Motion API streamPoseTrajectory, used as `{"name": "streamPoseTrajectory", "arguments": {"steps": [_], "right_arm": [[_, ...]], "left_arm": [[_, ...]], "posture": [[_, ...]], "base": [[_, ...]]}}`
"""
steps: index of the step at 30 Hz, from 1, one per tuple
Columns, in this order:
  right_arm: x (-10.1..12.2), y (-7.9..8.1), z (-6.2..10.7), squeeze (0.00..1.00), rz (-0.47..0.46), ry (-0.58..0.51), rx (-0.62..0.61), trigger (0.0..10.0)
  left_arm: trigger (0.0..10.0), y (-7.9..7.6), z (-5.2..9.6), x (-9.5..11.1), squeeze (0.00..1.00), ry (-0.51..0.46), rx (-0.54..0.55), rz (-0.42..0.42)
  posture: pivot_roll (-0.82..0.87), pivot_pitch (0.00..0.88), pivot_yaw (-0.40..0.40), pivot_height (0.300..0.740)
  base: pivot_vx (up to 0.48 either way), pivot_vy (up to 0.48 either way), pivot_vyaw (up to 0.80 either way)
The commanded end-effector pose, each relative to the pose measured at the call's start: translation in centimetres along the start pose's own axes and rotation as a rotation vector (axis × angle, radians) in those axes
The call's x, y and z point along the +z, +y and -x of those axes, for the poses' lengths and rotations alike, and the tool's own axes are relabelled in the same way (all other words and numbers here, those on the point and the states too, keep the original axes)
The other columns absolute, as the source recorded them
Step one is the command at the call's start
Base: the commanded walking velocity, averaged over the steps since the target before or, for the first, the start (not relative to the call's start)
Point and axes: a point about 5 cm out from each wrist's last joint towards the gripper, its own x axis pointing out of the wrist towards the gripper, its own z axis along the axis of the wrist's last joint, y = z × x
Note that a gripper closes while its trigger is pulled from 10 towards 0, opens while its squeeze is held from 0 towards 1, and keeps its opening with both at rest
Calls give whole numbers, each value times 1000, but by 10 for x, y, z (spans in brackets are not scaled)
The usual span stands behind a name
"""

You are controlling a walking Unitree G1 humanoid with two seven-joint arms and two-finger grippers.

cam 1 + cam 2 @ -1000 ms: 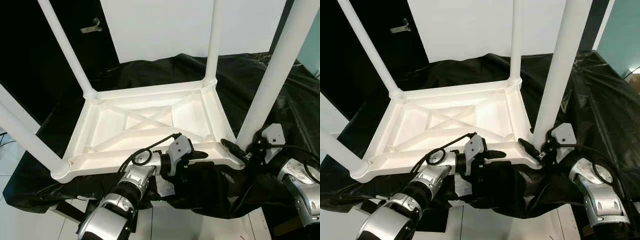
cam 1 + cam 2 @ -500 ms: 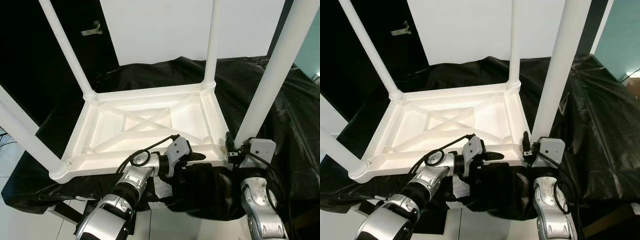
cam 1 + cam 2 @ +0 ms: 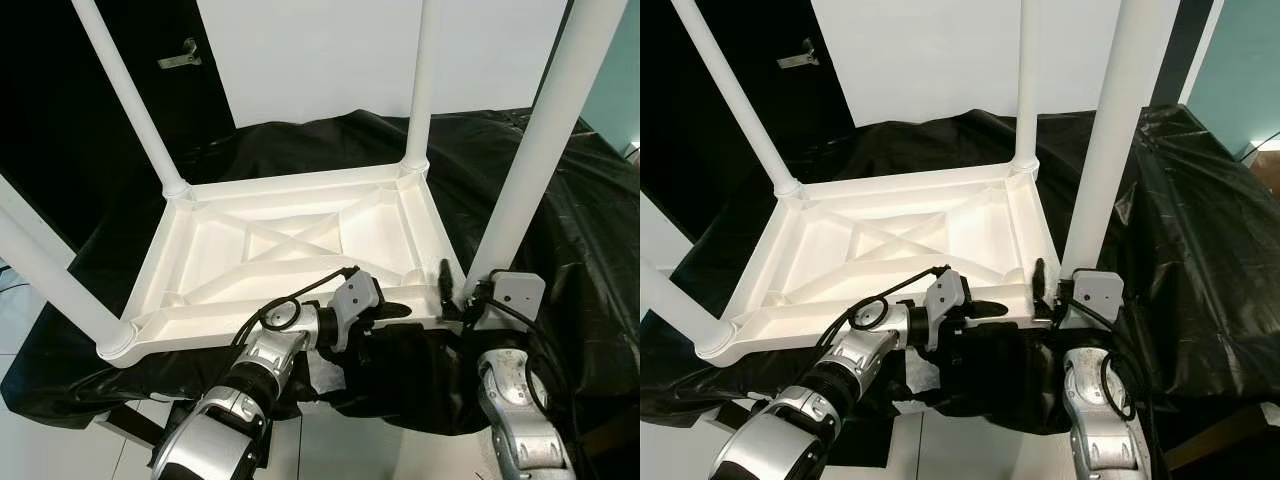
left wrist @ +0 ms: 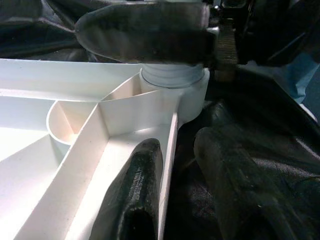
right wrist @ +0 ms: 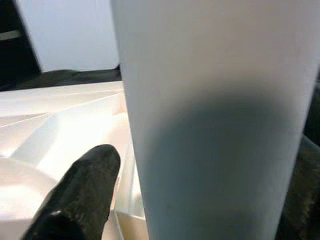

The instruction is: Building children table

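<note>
With all four legs standing in the upturned tabletop point(image 3: 290, 240) on the black sheet point(image 3: 560, 230), the left gripper point(image 3: 392, 313) is pinching its near rim while the right gripper point(image 3: 452, 292) is open around the near-right leg point(image 3: 535, 150), perhaps to tighten it.

Both arms were ribbed silver metal with black joints and looped black cables; the left gripper point(image 3: 395, 312) and right gripper point(image 3: 452, 290) carried grey wrist housings and black fingers.
</note>
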Motion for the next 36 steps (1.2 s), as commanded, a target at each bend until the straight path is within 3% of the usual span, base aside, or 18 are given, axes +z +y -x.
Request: {"name": "streamPoseTrajectory", "arguments": {"steps": [1,2,4,6,7,9,10,11,12,13,14,15,27,29,32,34,35,36], "right_arm": [[-7,0,-5,0,-38,36,92,10000],[-7,0,-5,0,-38,36,92,10000],[-4,-3,-6,0,-47,29,187,10000],[1,-9,-7,0,-26,36,376,10000],[1,-9,-7,0,-26,36,376,10000],[2,-16,-8,0,2,58,459,8745],[2,-19,-9,0,13,67,478,7020],[2,-19,-9,0,13,67,478,7020],[2,-22,-9,0,23,76,495,5686],[2,-22,-9,0,23,76,495,5686],[1,-25,-9,0,27,96,517,1922],[1,-27,-7,0,34,109,559,0],[-7,-29,-2,0,34,174,637,0],[-8,-26,-2,0,14,169,585,0],[-15,-21,-3,0,-24,130,235,0],[-15,-21,-3,0,-24,130,235,0],[-18,-18,2,0,-42,123,102,0],[-18,-18,2,0,-42,123,102,0]], "left_arm": [[10000,-24,-1,-34,0,134,-130,110],[10000,-24,-1,-34,0,134,-130,110],[10000,-24,-2,-34,0,133,-132,110],[10000,-25,-3,-34,0,133,-135,111],[10000,-25,-3,-34,0,133,-135,111],[10000,-25,-3,-34,0,133,-135,112],[10000,-24,-3,-34,0,133,-134,112],[10000,-24,-3,-34,0,133,-134,112],[10000,-24,-3,-34,0,132,-132,113],[10000,-24,-3,-34,0,132,-132,113],[10000,-24,-3,-34,0,131,-130,114],[10000,-25,-3,-34,0,130,-129,116],[10000,-25,-2,-35,0,126,-125,120],[10000,-26,-3,-35,0,125,-125,120],[10000,-26,-3,-35,0,123,-127,119],[10000,-26,-3,-35,0,123,-127,119],[10000,-26,-3,-35,0,124,-126,118],[10000,-26,-3,-35,0,124,-126,118]], "posture": [[-158,0,84,740],[-158,0,84,740],[-165,0,87,740],[-168,0,90,740],[-168,0,90,740],[-167,0,88,740],[-163,0,86,740],[-163,0,86,740],[-161,0,85,740],[-161,0,85,740],[-160,0,84,740],[-160,0,84,740],[-158,0,80,740],[-160,0,81,740],[-161,0,80,740],[-161,0,80,740],[-161,0,80,740],[-161,0,80,740]], "base": [[0,0,0],[0,0,0],[0,0,0],[0,0,0],[0,0,0],[0,0,0],[0,0,0],[0,0,0],[0,0,0],[0,0,0],[0,0,0],[0,0,0],[0,0,0],[0,0,0],[0,0,0],[0,0,0],[0,0,0],[0,0,0]]}}
